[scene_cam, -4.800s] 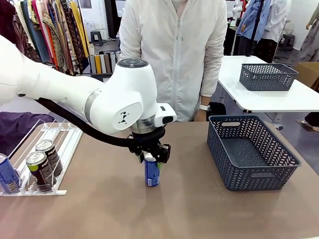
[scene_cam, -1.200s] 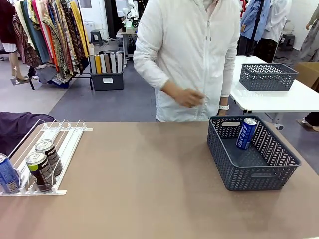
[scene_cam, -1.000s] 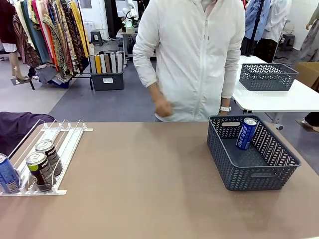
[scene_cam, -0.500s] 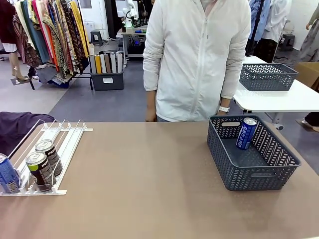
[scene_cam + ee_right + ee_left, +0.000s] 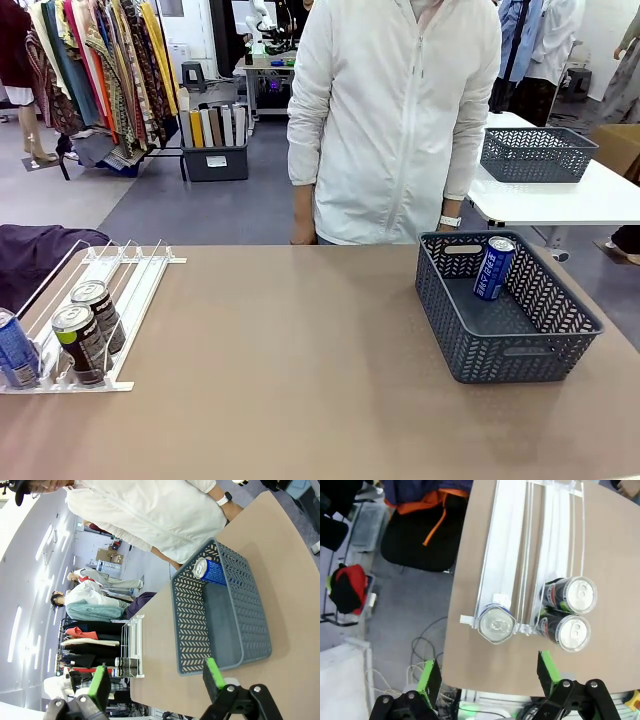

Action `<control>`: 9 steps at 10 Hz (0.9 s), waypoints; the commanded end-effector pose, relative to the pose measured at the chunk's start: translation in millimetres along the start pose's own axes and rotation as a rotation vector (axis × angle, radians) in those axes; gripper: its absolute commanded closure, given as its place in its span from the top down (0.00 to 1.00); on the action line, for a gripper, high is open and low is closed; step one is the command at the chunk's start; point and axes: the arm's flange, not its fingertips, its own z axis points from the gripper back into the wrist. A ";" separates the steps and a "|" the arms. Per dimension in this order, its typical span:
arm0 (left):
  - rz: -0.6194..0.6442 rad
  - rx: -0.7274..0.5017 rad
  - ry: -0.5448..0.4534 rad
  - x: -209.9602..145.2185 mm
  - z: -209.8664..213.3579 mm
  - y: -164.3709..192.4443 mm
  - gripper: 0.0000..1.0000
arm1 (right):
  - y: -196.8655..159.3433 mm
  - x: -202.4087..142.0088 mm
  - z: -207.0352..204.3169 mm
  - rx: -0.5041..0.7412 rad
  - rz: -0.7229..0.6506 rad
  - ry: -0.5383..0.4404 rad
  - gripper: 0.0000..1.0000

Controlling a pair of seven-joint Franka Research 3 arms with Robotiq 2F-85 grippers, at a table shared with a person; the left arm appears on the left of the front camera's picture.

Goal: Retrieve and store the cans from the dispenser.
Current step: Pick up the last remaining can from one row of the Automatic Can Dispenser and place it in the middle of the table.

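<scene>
Front view: blue can (image 5: 494,268) gone from tabletop (image 5: 300,380) ctr, now leaning in basket (image 5: 505,355) at 3 o'clock; 1 stored. At 9 o'clock dispenser (image 5: 120,270) holds 3 cans (image 5: 80,343). L hand (image 5: 487,674) spread, empty, above them. R hand (image 5: 156,674) spread, empty. At 12 person (image 5: 395,120), arms down; nothing blocks.

The middle of the table (image 5: 300,380) is free from near edge to far edge, where a person (image 5: 395,120) stands close. At the near left, 3 cans (image 5: 80,345) crowd the near end of the dispenser (image 5: 130,268); its far lanes are open. At the right, the basket (image 5: 505,362) walls block the sides; its top is open, with 1 blue can (image 5: 494,268) leaning on the far wall.
</scene>
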 end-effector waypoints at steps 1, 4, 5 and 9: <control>0.023 -0.023 0.006 -4.3 2.7 2.6 1.00 | 0.8 2.6 -1.1 0.028 0.016 -0.019 1.00; -0.044 -0.034 0.087 7.6 -30.9 -3.5 1.00 | 0.8 2.6 -1.1 0.028 0.016 -0.019 1.00; -0.013 0.001 0.093 11.3 -44.7 -4.2 1.00 | 0.8 2.6 -1.1 0.028 0.016 -0.019 1.00; 0.004 -0.012 0.222 15.5 -84.9 -4.6 1.00 | 0.8 2.6 -1.1 0.028 0.016 -0.019 1.00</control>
